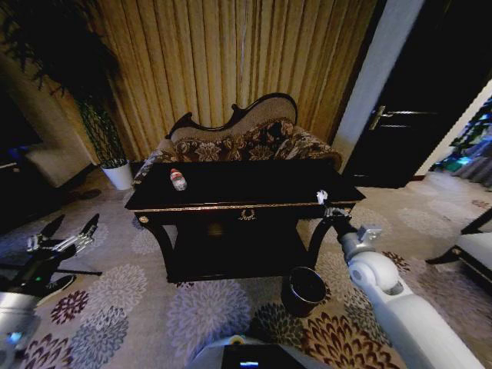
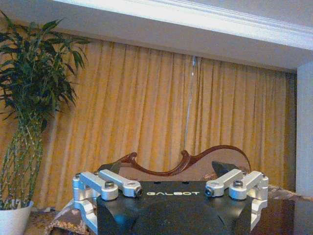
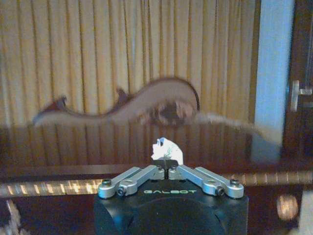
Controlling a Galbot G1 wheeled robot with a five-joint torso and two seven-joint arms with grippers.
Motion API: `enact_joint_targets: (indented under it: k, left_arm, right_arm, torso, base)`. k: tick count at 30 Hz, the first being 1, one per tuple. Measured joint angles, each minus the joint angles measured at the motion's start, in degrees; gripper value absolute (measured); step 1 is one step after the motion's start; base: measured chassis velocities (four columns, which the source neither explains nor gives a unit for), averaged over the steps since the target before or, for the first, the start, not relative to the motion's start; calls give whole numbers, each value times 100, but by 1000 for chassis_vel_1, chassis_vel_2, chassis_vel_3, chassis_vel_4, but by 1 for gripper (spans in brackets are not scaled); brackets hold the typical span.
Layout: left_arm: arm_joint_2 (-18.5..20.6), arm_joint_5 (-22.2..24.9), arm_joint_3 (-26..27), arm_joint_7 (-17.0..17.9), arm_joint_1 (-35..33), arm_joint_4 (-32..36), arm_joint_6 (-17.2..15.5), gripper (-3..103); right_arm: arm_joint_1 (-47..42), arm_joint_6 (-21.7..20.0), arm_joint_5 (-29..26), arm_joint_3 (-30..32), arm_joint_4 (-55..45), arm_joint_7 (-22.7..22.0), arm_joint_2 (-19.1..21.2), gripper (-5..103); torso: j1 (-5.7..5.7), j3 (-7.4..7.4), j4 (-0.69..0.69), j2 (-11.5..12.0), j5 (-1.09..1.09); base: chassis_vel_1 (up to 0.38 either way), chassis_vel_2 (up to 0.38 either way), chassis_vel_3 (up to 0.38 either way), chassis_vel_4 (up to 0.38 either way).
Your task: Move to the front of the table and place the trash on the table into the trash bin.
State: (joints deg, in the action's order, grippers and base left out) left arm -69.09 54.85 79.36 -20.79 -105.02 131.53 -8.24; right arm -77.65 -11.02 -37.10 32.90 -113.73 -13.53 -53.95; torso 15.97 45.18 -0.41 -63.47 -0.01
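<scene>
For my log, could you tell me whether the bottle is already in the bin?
No, the bottle lies on the table, while the bin stands on the floor.

Home living rm: ornate sofa [image 1: 238, 138], gold curtains [image 1: 231, 54], floral carpet [image 1: 192, 307], potted plant [image 1: 104, 131] w/ black table [image 1: 231, 201].

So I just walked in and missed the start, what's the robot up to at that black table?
It is clearing trash off the table. The right gripper is at the table's front right corner, shut on a white paper ball. A plastic bottle lies on the tabletop toward the left. The trash bin stands on the carpet below the right arm. The left gripper hangs open, off to the left of the table.
</scene>
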Motion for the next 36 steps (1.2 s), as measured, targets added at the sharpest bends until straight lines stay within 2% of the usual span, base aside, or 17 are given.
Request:
enact_joint_targets:
  k: [2, 8, 15, 18, 28, 36]
  left_arm:
    - [0, 0, -1, -1, 0, -2, 0, 100]
    - [21, 5, 30, -2, -12, -54, 13, 100]
    - [5, 5, 15, -2, -1, -96, 25, 100]
    - [-4, 5, 8, -2, 1, -108, 31, 100]
    - [-9, 5, 14, -20, -17, -210, 120, 100]
    - [-10, 8, 12, -21, -12, -217, 127, 100]
  right_arm:
    - [-3, 9, 22, -19, 66, 14, -23, 0]
    - [-13, 111, 144, -327, 1222, 196, -377, 0]
    - [93, 152, 100, -630, 2036, 234, -645, 0]
    - [296, 318, 315, -800, 2865, 240, -804, 0]
    - [806, 483, 668, -949, 4702, 251, -1050, 0]
    - [943, 641, 720, -997, 5354, 251, -1124, 0]
  torso:
    - [0, 0, 0, 0, 0]
    - [-1, -2, 0, 0, 1]
    - [-2, -2, 0, -1, 0]
    - [-2, -1, 1, -1, 1]
    - [-2, -1, 1, -1, 0]
    - [-2, -1, 0, -1, 0]
  base:
    - [0, 0, 0, 0]
    - [0, 0, 0, 0]
    - [0, 0, 0, 0]
    - [0, 0, 0, 0]
    - [0, 0, 0, 0]
    - [0, 0, 0, 0]
